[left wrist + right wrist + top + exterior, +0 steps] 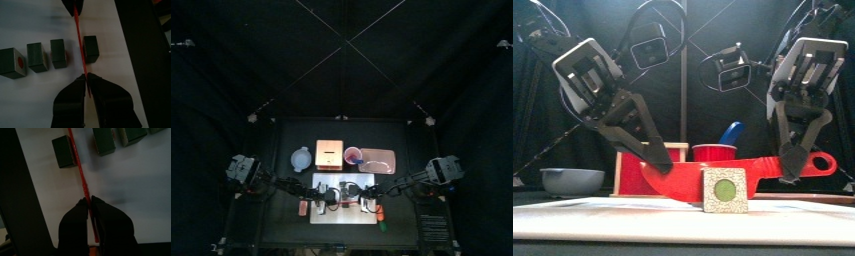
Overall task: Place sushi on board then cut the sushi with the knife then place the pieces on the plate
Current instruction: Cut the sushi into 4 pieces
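Robotics lab booth: black curtains (pixel 342 50), small black table (pixel 409 135), two robot arms (pixel 259 178).

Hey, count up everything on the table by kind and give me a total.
Dark green toy sushi pieces: 4
Red toy knife and blue toy knife: 2
Red cup: 1
Blue-grey two-handled bowl: 1
Flat pink tray: 1
Pale wooden box: 1
White cutting board: 1
Pink block: 1
Orange-and-green piece: 1
Total: 13

Top: set high overhead, aimed down.
Front: set low, aimed level, near.
Wrists: red knife (pixel 81 50) shared, seen close.
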You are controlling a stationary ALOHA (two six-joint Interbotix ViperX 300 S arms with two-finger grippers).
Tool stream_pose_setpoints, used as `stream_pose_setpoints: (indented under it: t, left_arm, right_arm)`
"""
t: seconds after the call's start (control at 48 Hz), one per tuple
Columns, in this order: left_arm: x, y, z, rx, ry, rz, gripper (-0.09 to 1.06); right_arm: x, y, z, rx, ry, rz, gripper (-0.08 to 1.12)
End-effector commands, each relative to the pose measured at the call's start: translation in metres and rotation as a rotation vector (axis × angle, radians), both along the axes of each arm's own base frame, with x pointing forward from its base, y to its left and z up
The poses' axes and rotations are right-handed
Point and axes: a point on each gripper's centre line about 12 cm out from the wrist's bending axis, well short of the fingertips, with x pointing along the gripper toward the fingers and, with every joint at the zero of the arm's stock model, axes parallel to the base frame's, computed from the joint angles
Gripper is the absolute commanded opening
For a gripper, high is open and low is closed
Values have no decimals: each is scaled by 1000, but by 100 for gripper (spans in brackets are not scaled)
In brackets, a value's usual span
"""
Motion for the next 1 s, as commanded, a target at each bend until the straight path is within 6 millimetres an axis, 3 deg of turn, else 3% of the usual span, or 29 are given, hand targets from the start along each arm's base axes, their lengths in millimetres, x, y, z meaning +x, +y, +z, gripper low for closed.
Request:
stream_pose_setpoints:
  t: [0.021,0.229,0.625,1.0]
  left_arm:
    - [6,-9,16,-11,-49,-21,53]
    - [8,-9,31,-18,-89,-22,54]
    - [1,-6,70,-2,-194,-59,55]
    - [5,18,88,25,-246,-25,55]
  right_arm:
    - [6,-3,12,2,-35,-12,33]
    - [9,-4,22,-11,-64,2,33]
    - [1,-5,69,9,-180,1,33]
    - [-8,-10,92,-19,-244,19,33]
